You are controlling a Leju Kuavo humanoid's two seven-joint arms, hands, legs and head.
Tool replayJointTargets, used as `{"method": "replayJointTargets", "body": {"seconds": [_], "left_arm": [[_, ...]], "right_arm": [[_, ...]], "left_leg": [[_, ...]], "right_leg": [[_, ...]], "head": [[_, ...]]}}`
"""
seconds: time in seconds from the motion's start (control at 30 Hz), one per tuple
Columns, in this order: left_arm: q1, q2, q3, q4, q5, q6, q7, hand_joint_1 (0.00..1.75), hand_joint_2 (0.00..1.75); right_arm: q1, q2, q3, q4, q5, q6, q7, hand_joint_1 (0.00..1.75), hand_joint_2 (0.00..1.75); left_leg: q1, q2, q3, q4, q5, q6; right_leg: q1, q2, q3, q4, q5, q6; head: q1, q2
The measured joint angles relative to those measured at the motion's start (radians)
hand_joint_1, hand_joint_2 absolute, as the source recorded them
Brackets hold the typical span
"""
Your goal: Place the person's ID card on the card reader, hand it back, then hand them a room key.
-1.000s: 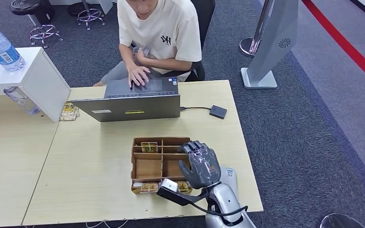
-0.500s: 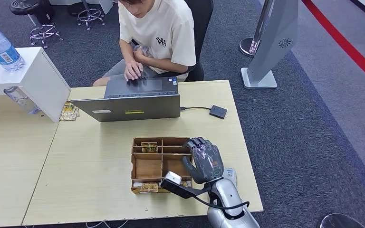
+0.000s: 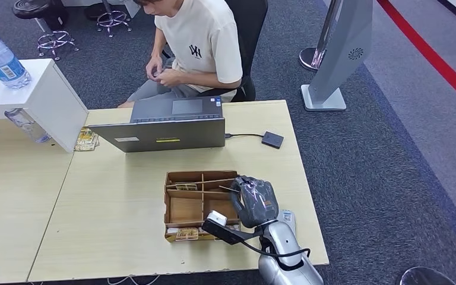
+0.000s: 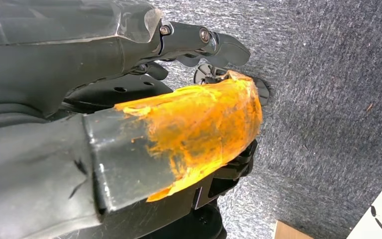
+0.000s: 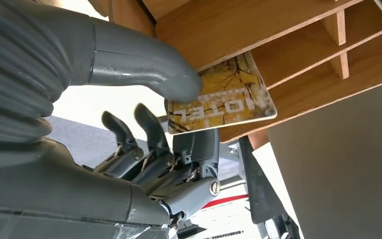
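An open laptop (image 3: 166, 127) and water bottle (image 3: 0, 59) stand beyond the compartment box

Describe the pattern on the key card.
Yellow-brown tree-branch print with a "HOTEL" band; the key card shows best in the right wrist view.

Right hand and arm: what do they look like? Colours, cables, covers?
The right hand is dark grey with a clear plastic film over its back and a small orange patch. In the wrist view it has a grey ribbed cover, a thick grey thumb and darker fingers with metal pins. The forearm is silver, with a black cable looped along it.

Table (image 3: 124, 231): laptop (image 3: 165, 126), tray (image 3: 199, 205) (probably wooden)
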Motion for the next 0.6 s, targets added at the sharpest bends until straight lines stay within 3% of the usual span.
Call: {"method": "replayJointTargets", "body": {"seconds": [0.27, 0.37, 0.47, 0.6], "left_arm": [[0.000, 0.000, 0.000, 0.000, -0.001, 0.000, 0.000, 0.00, 0.00], [0.000, 0.000, 0.000, 0.000, -0.002, 0.000, 0.000, 0.00, 0.00], [0.000, -0.001, 0.000, 0.000, -0.003, 0.000, 0.000, 0.00, 0.00], [0.004, -0.004, 0.013, -0.004, 0.000, 0.000, 0.001, 0.00, 0.00]], "right_arm": [[-0.008, 0.000, 0.001, 0.019, -0.019, -0.002, 0.002, 1.75, 1.75], [-0.006, -0.001, 0.000, 0.011, -0.087, -0.002, -0.026, 1.75, 1.75], [0.002, -0.006, 0.005, -0.030, -0.249, 0.016, -0.067, 1.75, 1.75], [0.035, -0.018, 0.006, -0.172, -0.638, 0.135, -0.177, 1.75, 1.75]], "left_leg": [[0.000, 0.000, 0.000, 0.000, 0.000, 0.000], [0.000, 0.000, 0.000, 0.000, 0.000, 0.000], [0.000, 0.000, 0.000, 0.000, 0.000, 0.000], [0.000, 0.000, 0.000, 0.000, 0.000, 0.000]], "right_leg": [[0.000, 0.000, 0.000, 0.000, 0.000, 0.000], [0.000, 0.000, 0.000, 0.000, 0.000, 0.000], [0.000, 0.000, 0.000, 0.000, 0.000, 0.000], [0.000, 0.000, 0.000, 0.000, 0.000, 0.000]], "head": [[0.000, 0.000], [0.000, 0.000], [0.000, 0.000], [0.000, 0.000]]}}
